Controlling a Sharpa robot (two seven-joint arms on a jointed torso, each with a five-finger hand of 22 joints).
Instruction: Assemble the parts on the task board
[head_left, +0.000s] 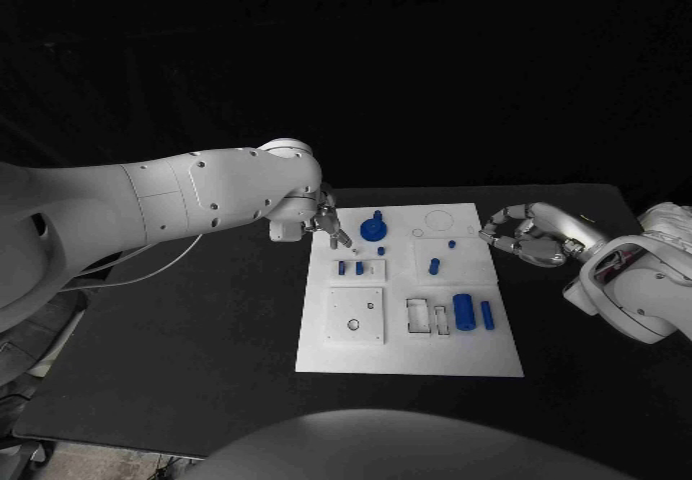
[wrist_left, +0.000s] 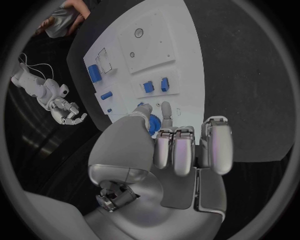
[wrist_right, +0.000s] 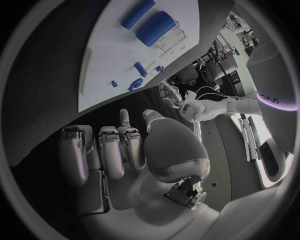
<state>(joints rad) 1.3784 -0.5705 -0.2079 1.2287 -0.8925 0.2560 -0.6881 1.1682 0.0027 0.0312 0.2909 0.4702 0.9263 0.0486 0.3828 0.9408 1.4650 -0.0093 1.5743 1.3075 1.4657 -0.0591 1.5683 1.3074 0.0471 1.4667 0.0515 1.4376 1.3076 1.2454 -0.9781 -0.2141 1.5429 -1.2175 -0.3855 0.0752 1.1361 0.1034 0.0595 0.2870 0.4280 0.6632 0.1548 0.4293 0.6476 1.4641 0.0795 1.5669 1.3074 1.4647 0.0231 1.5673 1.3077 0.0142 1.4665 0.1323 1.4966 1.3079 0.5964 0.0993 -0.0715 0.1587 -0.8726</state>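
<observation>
The white task board (head_left: 411, 350) lies mid-table. At its far left corner stands a round blue part (head_left: 375, 228), with my left hand (head_left: 326, 222) just left of it, over the board's edge. In the left wrist view that hand (wrist_left: 184, 147) has most fingers curled in, one finger and the thumb reaching toward a tiny pale part near the small blue blocks; nothing is visibly held. My right hand (head_left: 522, 236) hovers off the board's far right edge with its fingers curled and nothing in them, as the right wrist view (wrist_right: 119, 150) also shows.
On the board are two small blue blocks (head_left: 351, 267), a blue peg (head_left: 434, 266), a tiny blue stud (head_left: 451, 243), a thick blue cylinder (head_left: 463, 311) beside a slimmer one (head_left: 488, 315), and a white square plate (head_left: 355, 316). Black table surrounds the board.
</observation>
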